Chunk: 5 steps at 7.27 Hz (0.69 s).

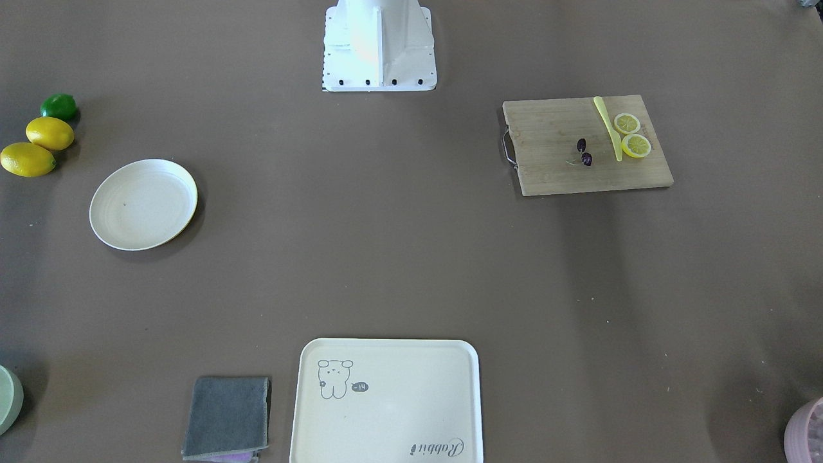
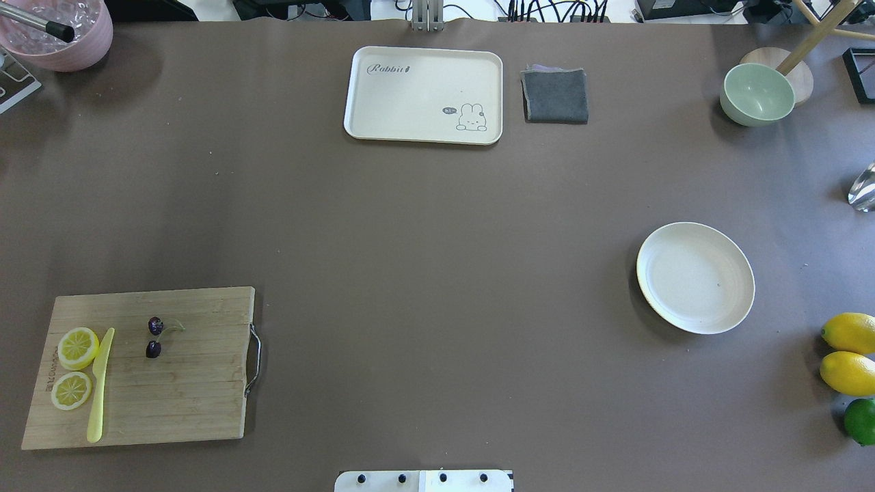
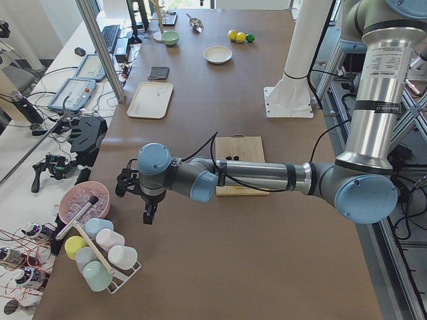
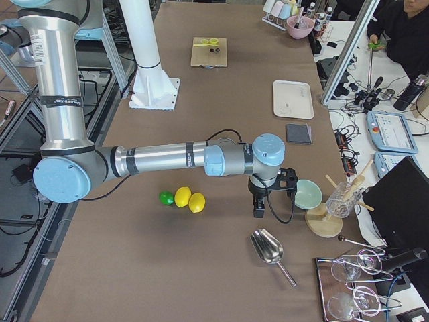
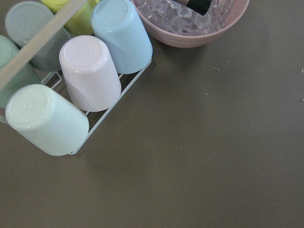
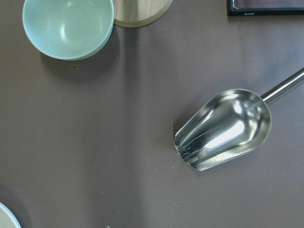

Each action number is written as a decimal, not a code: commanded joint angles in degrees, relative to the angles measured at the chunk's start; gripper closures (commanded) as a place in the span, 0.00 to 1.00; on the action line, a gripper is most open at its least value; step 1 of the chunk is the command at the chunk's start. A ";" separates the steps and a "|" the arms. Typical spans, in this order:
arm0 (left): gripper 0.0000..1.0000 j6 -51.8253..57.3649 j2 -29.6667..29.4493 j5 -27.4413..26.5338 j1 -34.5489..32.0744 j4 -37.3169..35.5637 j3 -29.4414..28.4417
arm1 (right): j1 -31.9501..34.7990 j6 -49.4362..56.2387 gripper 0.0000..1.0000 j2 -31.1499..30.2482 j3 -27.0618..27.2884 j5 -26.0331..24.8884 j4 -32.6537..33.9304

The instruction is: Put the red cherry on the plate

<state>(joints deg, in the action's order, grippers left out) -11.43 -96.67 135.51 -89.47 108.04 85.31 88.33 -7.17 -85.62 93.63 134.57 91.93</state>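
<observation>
The left pincer (image 3: 148,215) hangs just beside a cluster of upturned pastel plastic cups (image 5: 90,73) and a pink bowl of ice (image 5: 190,41); whether it is released or clenched cannot be told. Well apart from it, the pair of tiny dark maroon cherries (image 2: 154,349) lies on a wooden cutting board (image 2: 198,383), near a yellow plastic knife (image 2: 100,386). The round cream-white plate (image 2: 695,277) sits near the right pincer (image 4: 258,209), which hangs between a mint-green bowl (image 4: 308,194) and a steel scoop (image 4: 268,247); its state cannot be told either.
</observation>
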 commanded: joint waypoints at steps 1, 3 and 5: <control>0.02 0.09 0.51 0.01 0.00 -0.02 0.12 | 0.00 -0.12 0.00 0.19 0.23 0.08 0.00; 0.02 0.09 0.69 0.01 0.00 0.07 0.65 | -0.09 -0.21 0.00 0.53 1.02 0.08 0.00; 0.02 -0.08 0.69 0.36 0.00 2.42 1.79 | -3.84 -4.74 0.00 -0.24 0.94 -0.09 -9.77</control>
<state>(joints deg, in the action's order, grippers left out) -11.33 -96.02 135.60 -89.43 108.69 86.46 86.86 -8.71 -85.29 94.77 134.65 88.52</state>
